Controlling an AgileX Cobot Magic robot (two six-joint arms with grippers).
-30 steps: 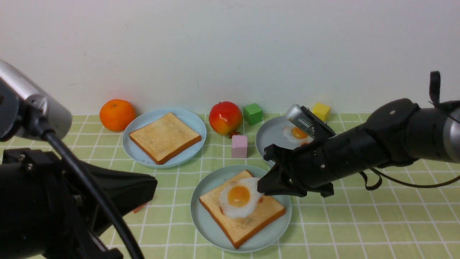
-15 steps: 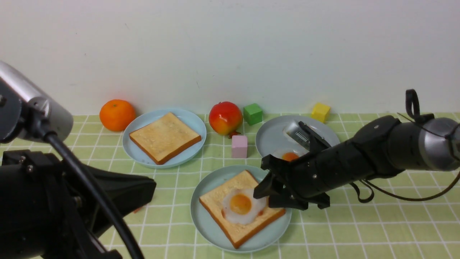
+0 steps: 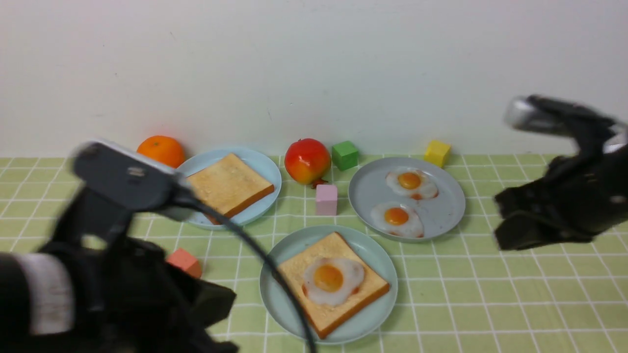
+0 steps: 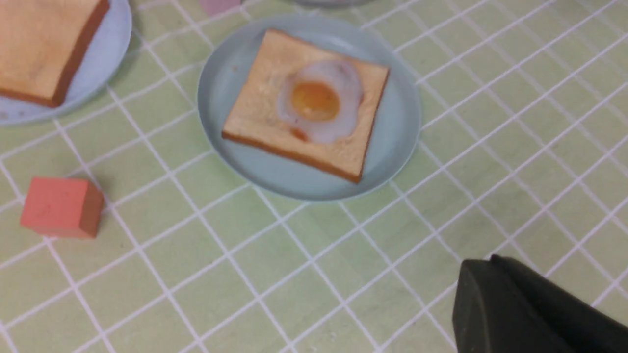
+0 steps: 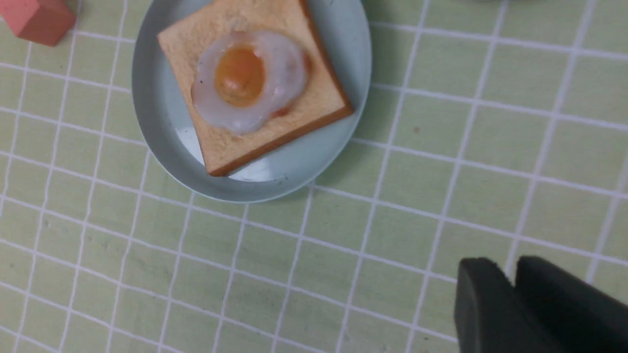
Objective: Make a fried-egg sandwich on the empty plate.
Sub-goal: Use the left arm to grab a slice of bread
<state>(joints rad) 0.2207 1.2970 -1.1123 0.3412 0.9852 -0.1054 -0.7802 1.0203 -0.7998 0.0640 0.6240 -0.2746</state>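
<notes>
Toast slice (image 3: pixel 226 187), still lying on the sky-blue plate (image 3: pixel 261 164) near the desk's far edge, is looking thick, spongy and light, so gripping across its brown crust seems best, while the left claw (image 4: pixel 530 314) is staying shut and empty.

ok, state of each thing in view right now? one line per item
teal-green plate: holds one toast slice, egg on top
toast slice: flat, no second slice over it
fried egg: lying yolk-up on that toast
second toast slice: flat on the sky-blue plate
grey plate: two eggs lying on it
left tool: shut, empty
right tool: nearly shut, empty, off to the side
</notes>
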